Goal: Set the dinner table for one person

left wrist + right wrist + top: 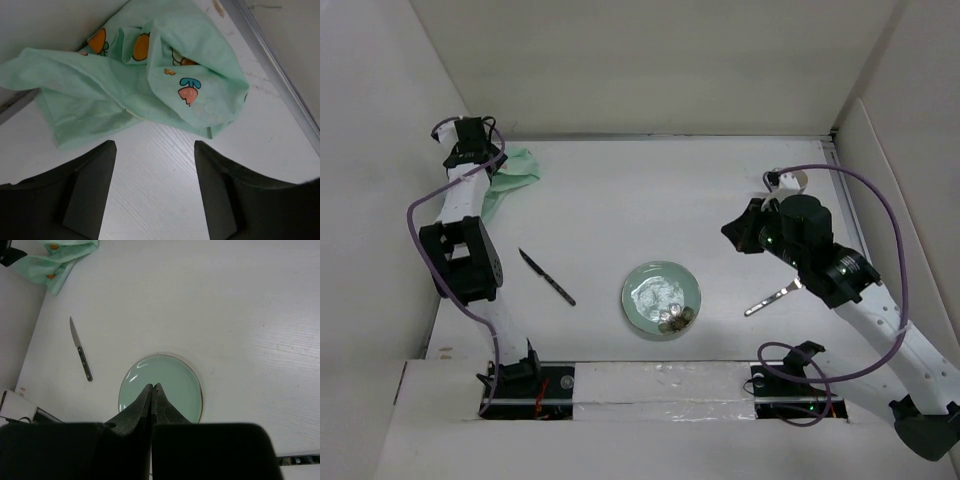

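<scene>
The dinner table (620, 190) is a flat white surface with white walls. A mint-green plate (661, 298) lies near its front middle; it also shows in the right wrist view (175, 380). A black-handled knife (547, 277) lies left of the plate, and shows in the right wrist view too (81, 350). A silver fork (775, 297) lies right of the plate. A crumpled mint-green cartoon-print cloth (515, 170) sits in the far left corner. My left gripper (155, 145) is open and empty just short of the cloth (150, 75). My right gripper (152, 386) is shut and empty, hovering right of the plate.
White walls close in the table at the left, back and right. My left arm (465, 250) stretches along the left wall to the far corner. My right arm (840, 275) partly covers the fork.
</scene>
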Robot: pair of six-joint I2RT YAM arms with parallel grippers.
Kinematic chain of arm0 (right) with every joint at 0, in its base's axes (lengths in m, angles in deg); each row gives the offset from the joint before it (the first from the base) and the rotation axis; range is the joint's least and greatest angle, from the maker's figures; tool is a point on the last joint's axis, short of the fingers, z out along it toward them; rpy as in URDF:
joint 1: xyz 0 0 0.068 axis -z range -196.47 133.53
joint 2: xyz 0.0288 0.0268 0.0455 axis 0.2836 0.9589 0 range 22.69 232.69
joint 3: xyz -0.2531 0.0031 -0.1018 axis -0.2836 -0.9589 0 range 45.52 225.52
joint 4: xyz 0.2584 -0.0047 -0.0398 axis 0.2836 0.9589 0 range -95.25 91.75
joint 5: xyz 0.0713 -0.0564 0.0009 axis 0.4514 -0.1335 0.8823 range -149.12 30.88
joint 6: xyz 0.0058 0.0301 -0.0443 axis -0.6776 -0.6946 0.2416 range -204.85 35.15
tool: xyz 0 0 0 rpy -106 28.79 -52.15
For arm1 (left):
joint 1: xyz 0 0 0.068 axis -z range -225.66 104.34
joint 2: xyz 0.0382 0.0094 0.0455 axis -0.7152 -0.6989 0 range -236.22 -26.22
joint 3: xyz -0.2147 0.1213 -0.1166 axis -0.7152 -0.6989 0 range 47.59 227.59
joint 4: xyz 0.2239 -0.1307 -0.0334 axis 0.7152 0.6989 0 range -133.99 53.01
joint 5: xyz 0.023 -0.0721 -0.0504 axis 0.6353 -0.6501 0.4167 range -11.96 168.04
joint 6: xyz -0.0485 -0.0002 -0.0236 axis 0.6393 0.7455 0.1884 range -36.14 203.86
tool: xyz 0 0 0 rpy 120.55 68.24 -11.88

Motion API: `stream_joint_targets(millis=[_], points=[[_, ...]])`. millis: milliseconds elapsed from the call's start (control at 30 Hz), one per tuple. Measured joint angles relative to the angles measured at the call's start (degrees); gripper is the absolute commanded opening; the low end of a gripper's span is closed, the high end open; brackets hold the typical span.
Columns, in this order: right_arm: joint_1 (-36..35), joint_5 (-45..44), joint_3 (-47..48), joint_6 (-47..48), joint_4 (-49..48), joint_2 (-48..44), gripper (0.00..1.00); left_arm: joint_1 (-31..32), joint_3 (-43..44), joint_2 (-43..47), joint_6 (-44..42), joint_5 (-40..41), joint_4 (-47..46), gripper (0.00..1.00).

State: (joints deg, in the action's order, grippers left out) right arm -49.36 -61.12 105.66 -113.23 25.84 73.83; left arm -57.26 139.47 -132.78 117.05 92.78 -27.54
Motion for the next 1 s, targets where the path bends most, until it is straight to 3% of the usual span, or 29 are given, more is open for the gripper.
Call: stream_joint_targets(millis=[200,567,633,733,767,867,1000], points=[[-0.09,3.21,-0.11,-0.37,0.31,2.84,0.05,-0.07,2.56,-8.04,0.26,-0.17,-1.60,0.72],[-2.14,3.69,-0.70,-3.08,1.88,3.74,0.08,-0.24,14.40,-19.30,0.59,0.17,-4.04,0.68],[-2.71,3.67,-0.68,-3.48,2.29,3.76,0.08,-0.39,15.26,-20.31,0.55,0.00,-4.70,0.56],[-3.30,3.67,-0.68,-4.07,3.08,3.82,0.09,-0.57,16.41,-21.99,0.35,-0.59,-5.46,0.07],[-3.56,3.65,-0.68,-4.28,3.32,3.96,0.09,-0.66,16.68,-22.47,0.22,-1.07,-5.55,0.00],[-3.82,3.39,-0.59,-4.37,3.43,4.70,0.10,-0.57,16.81,-22.91,-0.31,-3.54,-5.55,0.00],[-3.96,3.19,-0.44,-4.22,2.89,6.80,0.24,1.01,17.42,-21.75,-0.61,-7.32,-6.80,0.00]])
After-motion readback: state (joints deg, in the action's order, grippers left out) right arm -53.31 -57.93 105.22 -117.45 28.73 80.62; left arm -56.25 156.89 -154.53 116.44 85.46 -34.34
